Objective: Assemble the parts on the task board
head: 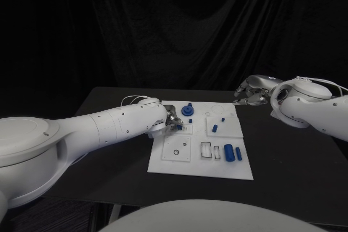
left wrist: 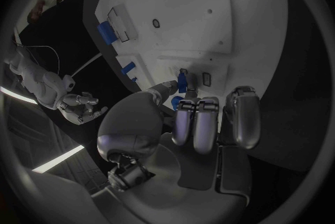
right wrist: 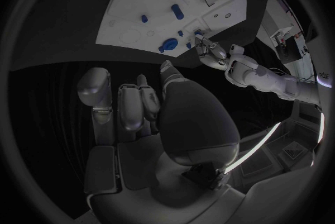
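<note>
The white task board lies mid-table. My left hand hovers over its left side, pinching a small blue peg between thumb and a finger just above the board. A round blue knob part stands at the board's far edge, and small blue pegs stand near the middle. A large blue cylinder and a thinner one lie at the near right. My right hand hangs off the board's far right corner, fingers apart and holding nothing; the right wrist view shows the hand short of the board.
Black table surrounds the board, with bare room on both sides and in front. White rectangular frames sit beside the cylinders. A round recess marks the board's near left square.
</note>
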### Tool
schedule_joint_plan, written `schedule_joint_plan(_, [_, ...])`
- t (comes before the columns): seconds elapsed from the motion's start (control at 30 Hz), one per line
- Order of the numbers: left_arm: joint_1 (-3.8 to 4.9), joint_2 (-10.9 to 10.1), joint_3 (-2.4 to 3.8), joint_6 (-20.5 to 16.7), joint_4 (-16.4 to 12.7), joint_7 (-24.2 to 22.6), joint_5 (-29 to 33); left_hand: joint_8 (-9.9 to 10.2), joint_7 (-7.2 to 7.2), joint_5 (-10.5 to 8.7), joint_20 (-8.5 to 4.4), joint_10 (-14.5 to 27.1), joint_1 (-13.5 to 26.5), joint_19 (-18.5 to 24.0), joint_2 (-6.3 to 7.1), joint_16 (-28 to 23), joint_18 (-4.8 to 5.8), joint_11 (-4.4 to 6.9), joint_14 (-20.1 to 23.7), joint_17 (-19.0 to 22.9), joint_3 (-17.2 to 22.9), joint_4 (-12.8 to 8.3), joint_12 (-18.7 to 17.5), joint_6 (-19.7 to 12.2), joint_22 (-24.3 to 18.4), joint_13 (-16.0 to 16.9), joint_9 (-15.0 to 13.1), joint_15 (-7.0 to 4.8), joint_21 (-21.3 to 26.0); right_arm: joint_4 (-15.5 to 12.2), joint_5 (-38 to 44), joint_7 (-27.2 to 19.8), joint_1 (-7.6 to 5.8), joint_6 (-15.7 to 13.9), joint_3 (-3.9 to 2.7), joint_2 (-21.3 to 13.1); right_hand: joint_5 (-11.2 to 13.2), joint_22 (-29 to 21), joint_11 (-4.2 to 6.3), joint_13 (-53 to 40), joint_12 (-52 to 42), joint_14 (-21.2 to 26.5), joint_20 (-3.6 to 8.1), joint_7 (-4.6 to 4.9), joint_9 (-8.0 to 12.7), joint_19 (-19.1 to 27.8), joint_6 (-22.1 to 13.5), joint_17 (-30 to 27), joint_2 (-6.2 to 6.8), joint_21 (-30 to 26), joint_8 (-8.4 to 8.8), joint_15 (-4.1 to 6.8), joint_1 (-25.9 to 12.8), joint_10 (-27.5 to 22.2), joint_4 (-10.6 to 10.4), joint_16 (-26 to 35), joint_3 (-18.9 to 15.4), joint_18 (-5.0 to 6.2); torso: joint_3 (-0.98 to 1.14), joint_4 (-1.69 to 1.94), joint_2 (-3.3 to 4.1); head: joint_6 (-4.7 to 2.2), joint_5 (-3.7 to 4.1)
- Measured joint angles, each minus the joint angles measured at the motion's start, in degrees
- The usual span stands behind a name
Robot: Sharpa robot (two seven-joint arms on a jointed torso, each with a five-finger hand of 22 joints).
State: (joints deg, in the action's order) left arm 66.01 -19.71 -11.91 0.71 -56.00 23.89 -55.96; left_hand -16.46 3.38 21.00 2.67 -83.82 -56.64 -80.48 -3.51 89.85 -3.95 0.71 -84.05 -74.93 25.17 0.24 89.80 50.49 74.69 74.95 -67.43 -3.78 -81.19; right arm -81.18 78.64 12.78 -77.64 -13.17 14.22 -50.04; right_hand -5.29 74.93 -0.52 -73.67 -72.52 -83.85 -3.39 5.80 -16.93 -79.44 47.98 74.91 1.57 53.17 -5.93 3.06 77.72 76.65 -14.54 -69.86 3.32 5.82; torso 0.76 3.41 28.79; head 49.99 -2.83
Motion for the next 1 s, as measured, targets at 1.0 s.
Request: schedule_joint_plan(1.0, [-0.27, -0.44, 0.15, 0.37, -0.75, 0.38, -0.02, 0.19, 0.12, -0.55, 0.00, 0.00, 0.15, 0.00, 0.15, 0.00, 0.00, 0.00, 0.00, 0.02, 0.32, -0.01, 0.00, 0.08, -0.36, -0.02, -0.26, 0.00, 0.22, 0.08, 0.00, 1.07, 0.01, 1.37, -0.01, -0.13, 0.00, -0.02, -0.20, 1.21, 1.47, 0.21, -0.21, 0.00, 0.12, 0.61, 0.00, -0.22, -0.23, -1.94, 0.23, -0.21, 0.23, -1.02, -0.16, 1.20, -0.16, 0.00, 0.04, 0.11, -0.10, 0.00, -0.26])
